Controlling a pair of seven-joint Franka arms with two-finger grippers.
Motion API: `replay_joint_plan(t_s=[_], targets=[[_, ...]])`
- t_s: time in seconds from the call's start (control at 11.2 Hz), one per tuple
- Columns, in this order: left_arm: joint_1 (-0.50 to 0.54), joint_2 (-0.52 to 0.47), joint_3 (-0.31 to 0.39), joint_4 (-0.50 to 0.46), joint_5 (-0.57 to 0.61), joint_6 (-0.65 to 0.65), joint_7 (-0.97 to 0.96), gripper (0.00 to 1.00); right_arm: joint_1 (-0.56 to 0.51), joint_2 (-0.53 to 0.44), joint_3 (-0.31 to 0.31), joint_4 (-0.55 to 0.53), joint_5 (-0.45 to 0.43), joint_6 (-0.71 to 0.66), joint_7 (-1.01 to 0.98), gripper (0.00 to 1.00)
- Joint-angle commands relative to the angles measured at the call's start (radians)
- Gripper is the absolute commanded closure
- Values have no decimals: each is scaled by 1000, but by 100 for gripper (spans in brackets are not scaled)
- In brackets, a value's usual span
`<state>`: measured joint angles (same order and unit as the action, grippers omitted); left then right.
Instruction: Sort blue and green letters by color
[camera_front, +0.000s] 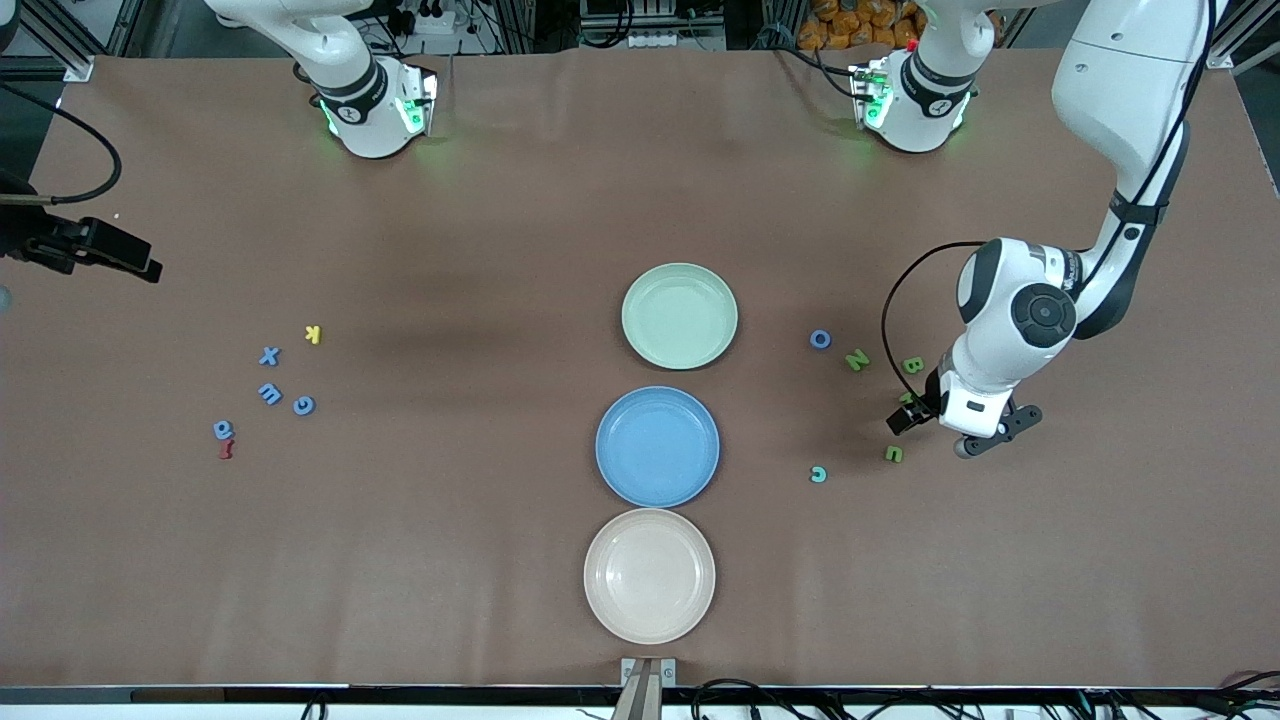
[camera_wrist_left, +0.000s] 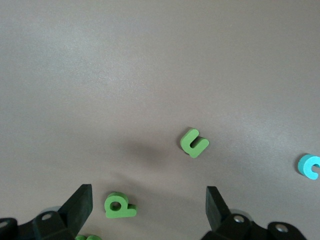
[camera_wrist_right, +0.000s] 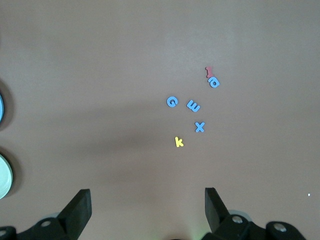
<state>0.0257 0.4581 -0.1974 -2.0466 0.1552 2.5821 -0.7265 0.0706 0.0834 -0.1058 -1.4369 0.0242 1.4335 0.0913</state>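
Note:
Toward the left arm's end lie green letters: an N (camera_front: 857, 361), a B (camera_front: 912, 366) and a U shape (camera_front: 894, 454) (camera_wrist_left: 194, 143), plus a blue O (camera_front: 820, 339) and a teal C (camera_front: 818, 474) (camera_wrist_left: 310, 166). My left gripper (camera_front: 912, 412) (camera_wrist_left: 149, 200) hangs open low over a green letter with a round hole (camera_wrist_left: 119, 206), which lies flat between the fingers, close to one of them. Toward the right arm's end lie blue letters: X (camera_front: 268, 356) (camera_wrist_right: 199, 126), E (camera_front: 270, 393), G (camera_front: 304, 405) (camera_wrist_right: 172, 102) and one more (camera_front: 222, 430). My right gripper (camera_front: 120, 255) (camera_wrist_right: 146, 200) is open, empty and high up.
Three plates stand in a row mid-table: pale green (camera_front: 680, 316) farthest from the front camera, blue (camera_front: 657, 446) in the middle, beige (camera_front: 650, 575) nearest. A yellow K (camera_front: 313, 334) (camera_wrist_right: 179, 142) and a dark red letter (camera_front: 226, 450) lie among the blue letters.

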Motion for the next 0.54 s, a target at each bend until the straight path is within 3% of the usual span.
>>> replay_joint_plan(t_s=[0.0,0.18,0.45], targets=[[-7,-7,1,9,33,1,-28,0,0,-11,0,-2,-9,4,13,0],[0,-19,3,38,46,-40,37,0,0,-11,0,-2,-9,4,13,0],[3,-32,-2,224,47,-328,172,0,-2,-11,0,-2,-9,4,13,0]])
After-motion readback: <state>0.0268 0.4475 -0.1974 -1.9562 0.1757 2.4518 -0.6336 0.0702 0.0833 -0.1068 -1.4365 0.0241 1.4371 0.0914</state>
